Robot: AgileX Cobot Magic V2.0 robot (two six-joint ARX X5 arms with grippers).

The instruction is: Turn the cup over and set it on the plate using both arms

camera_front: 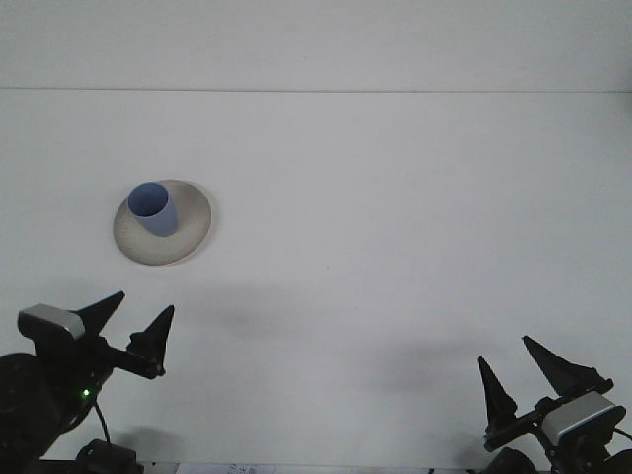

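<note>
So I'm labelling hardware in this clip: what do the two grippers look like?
Both are black. The left gripper has two pointed, triangular jaws, a light grey block behind them, a small green light on the dark body and a thin black cable below. The right gripper has the same pointed black jaws and a silver-grey box mounted at its base.

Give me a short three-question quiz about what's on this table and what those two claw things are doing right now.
1. True or false: the blue cup stands on the plate.
2. Which gripper is nearer the plate: left gripper or right gripper?
3. Is either gripper holding anything?

Key:
1. True; its open mouth faces up.
2. Left.
3. No; both are open and empty, near the table's front edge.
</note>
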